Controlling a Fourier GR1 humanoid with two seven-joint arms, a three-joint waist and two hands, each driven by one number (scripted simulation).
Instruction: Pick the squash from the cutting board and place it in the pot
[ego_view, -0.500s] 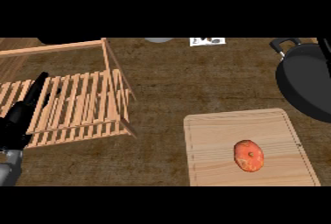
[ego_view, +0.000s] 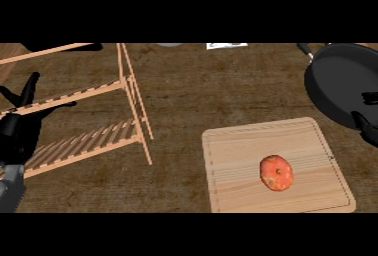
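An orange-red squash (ego_view: 277, 172) lies on the light wooden cutting board (ego_view: 229, 150) at the lower right. Behind the board, a black pot (ego_view: 339, 80) sits at the right edge, partly cut off. A dark part of my right hand (ego_view: 366, 128) shows at the right edge, by the pot's near rim and above the board's far right corner, apart from the squash. My left hand (ego_view: 18, 127) rests open at the left edge with fingers up, in front of the rack.
A wooden slatted rack (ego_view: 111, 115) fills the left side of the counter (ego_view: 221, 85), its thin upright bars reaching towards the middle. A white object (ego_view: 226, 45) and a grey one (ego_view: 169, 44) lie at the far edge.
The view has shifted slightly sideways; the board and squash look about the same size. A part of my right hand now shows at the right edge by the pot. The squash still lies on the board.
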